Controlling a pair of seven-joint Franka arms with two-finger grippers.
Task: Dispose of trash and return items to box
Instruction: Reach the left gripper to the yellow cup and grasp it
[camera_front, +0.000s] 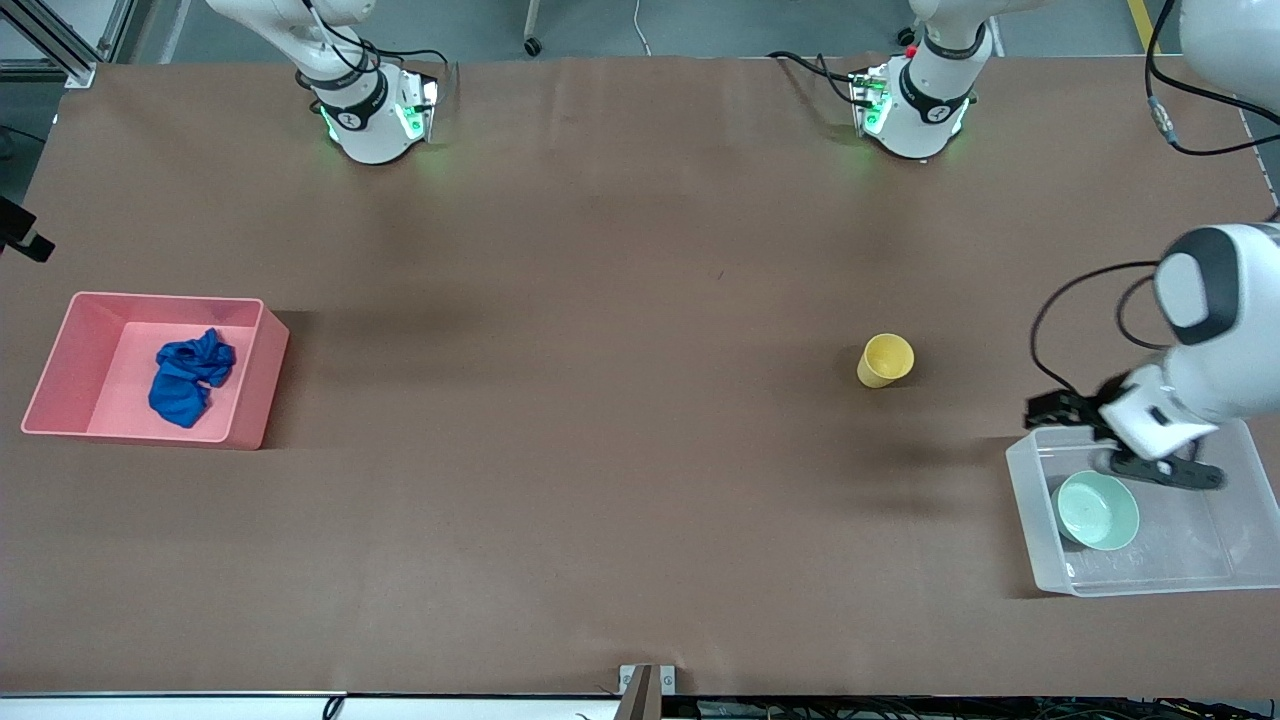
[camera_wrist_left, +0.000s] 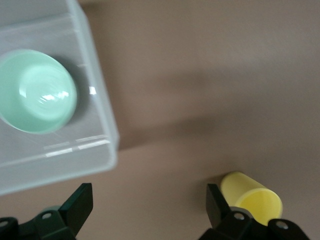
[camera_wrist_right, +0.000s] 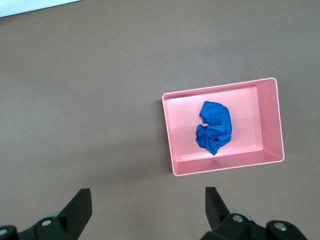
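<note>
We find the blue cloth wad (camera_front: 191, 377) lying inside the pink bin (camera_front: 60, 360) at the right arm's end of the counter (camera_front: 600, 400), so the trash step looks done. The mint-green bowl (camera_front: 1097, 510) sits upright in the clear box (camera_front: 1030, 520) at the left arm's end. The yellow cup (camera_front: 885, 360) is not yet returned; it stands upright on the bare counter, apart from the box and farther from the front camera than it.

The left end effector (camera_front: 1160, 470) hangs over the box's edge, well above the bowl and off to its side, its fingers (camera_wrist_left: 80, 200) spread wide and pinching nothing. In the left wrist view the cup shows just past one fingertip. The right end effector (camera_wrist_right: 147, 210) is also spread and empty; that arm waits high above the counter, looking down at the pink bin.

Risks we note for the remaining step:
- The cup stands upright and, in our judgement, can tip over if a finger nudges it before both close on it.
- A grip across the thin open rim may slip or flex the cup; the body would be safer.
- On the way back, the cup or fingers could catch the box's wall and shift the light box.
- Released above the bowl, the cup may land on it and tip out of place.
</note>
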